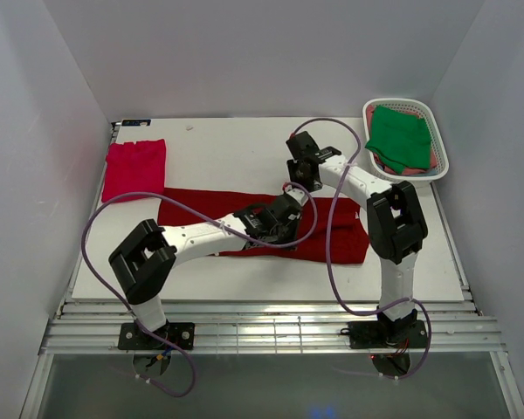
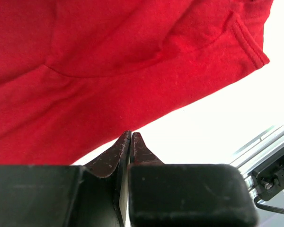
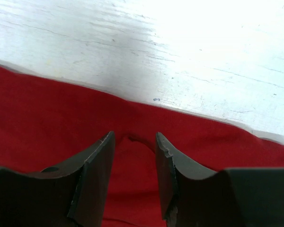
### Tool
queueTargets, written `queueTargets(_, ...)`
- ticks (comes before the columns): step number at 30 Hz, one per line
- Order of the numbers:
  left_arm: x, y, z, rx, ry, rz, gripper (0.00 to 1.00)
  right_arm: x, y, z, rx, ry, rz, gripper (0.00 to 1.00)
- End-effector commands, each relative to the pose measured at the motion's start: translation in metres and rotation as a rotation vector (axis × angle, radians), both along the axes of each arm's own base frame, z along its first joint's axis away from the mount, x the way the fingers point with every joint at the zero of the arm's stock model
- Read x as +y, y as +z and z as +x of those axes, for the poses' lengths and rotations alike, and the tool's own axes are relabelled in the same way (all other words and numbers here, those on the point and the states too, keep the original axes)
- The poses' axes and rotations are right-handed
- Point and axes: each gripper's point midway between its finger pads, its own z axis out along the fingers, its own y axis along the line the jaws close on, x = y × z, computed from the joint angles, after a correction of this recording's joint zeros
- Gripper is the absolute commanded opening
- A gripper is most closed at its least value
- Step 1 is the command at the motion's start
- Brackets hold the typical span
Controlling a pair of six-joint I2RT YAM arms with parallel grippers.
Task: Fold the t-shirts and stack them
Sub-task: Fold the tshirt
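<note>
Your left claw (image 2: 131, 135) is pinched closed with nothing visible in it, just off the near hem of the dark red t-shirt (image 1: 196, 207). The shirt lies flat mid-desk, long axis left to right. Your right claw (image 3: 132, 136) gapes partway, empty, straddling a pucker at the far hem. Both arms stretch low and inward.

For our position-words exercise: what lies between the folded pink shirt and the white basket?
Mostly bare white table, crossed near the basket by the right arm, as the top view shows.
</note>
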Motion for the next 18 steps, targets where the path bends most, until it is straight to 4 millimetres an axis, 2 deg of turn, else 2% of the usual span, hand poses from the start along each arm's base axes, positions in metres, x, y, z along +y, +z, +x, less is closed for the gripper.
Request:
queueTargets(1,-0.01,0.01,-0.002,-0.006,0.002,-0.03,0.14,-0.003,-0.009,0.003,0.019,0.009,-0.008,0.45)
queueTargets(10,-0.003,-0.016,-0.007,0.021,0.007,0.027,0.11,-0.002,-0.034,-0.015,0.083,0.029,0.014,0.44)
queueTargets(18,0.006,-0.033,-0.005,0.015,0.03,0.075,0.1,0.001,-0.032,-0.021,0.092,0.022,0.046,0.43)
